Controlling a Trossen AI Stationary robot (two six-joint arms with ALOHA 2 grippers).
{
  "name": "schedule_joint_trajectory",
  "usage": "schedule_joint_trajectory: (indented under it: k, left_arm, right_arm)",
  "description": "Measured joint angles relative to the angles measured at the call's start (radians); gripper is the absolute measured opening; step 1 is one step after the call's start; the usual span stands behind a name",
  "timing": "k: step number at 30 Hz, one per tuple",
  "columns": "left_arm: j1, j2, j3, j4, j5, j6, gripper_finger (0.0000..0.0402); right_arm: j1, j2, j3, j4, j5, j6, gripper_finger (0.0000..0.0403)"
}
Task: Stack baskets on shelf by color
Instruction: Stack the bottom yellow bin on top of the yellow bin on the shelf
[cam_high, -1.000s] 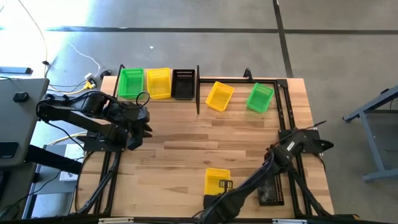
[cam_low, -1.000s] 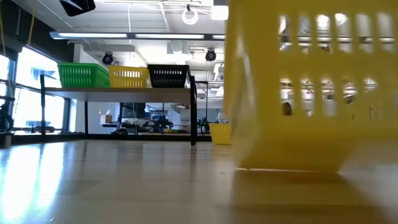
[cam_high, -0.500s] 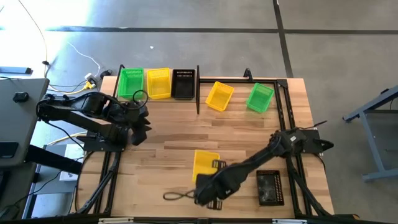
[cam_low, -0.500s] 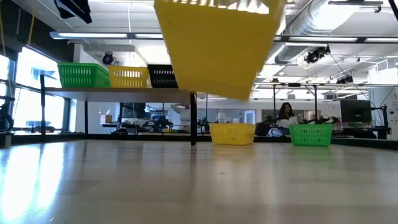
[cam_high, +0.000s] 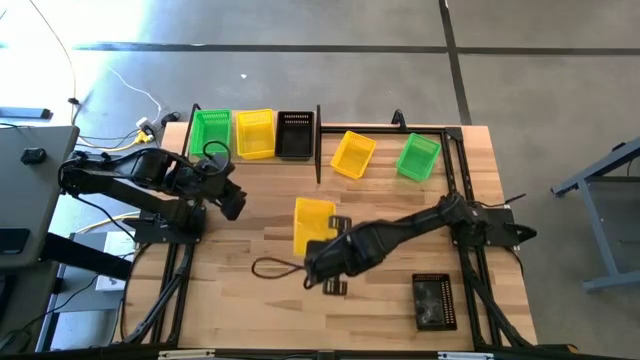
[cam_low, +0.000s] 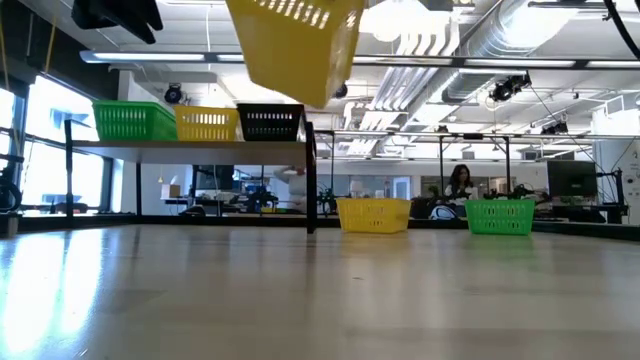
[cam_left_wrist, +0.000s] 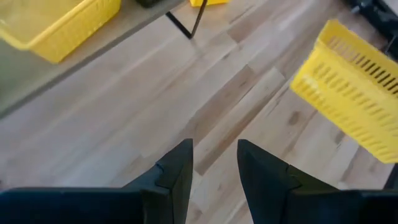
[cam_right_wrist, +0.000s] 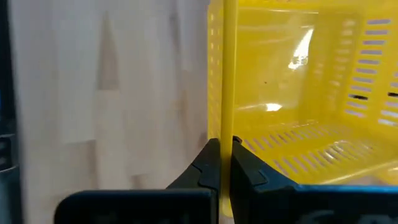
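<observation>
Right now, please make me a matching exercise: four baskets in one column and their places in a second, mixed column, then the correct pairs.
Things:
1. carried yellow basket
2. black basket by the right arm
3. green basket beside the shelf
4. green basket on the shelf

Places:
A. at the shelf's left end
B. on the table's near right part
C. in the air, its rim in the right gripper
D. on the table's far right part

Pairs: 1-C, 2-B, 3-D, 4-A

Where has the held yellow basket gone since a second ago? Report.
Yes, moved: the yellow basket, pinched by the right gripper, travelled up and left from the table's near edge toward the shelf.
</observation>
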Motion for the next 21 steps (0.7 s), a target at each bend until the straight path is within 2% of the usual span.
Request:
schedule_joint_trajectory:
  k: [6, 12, 21]
  left_arm:
    - [0.000, 0.000, 0.000, 0.004, 0.002, -0.133, 0.0115]
    - [0.000, 0.010, 0.000, 0.006, 0.031, -0.164, 0.0115]
    - [-0.001, 0.061, 0.000, 0.075, 0.032, -0.286, 0.0115]
  right_arm:
    - [-0.049, -0.002, 0.000, 0.026, 0.056, -0.163, 0.0000]
    - [-0.077, -0.002, 0.000, 0.078, 0.095, -0.301, 0.0000]
    - [-0.121, -0.002, 0.000, 0.095, 0.090, -0.367, 0.0000]
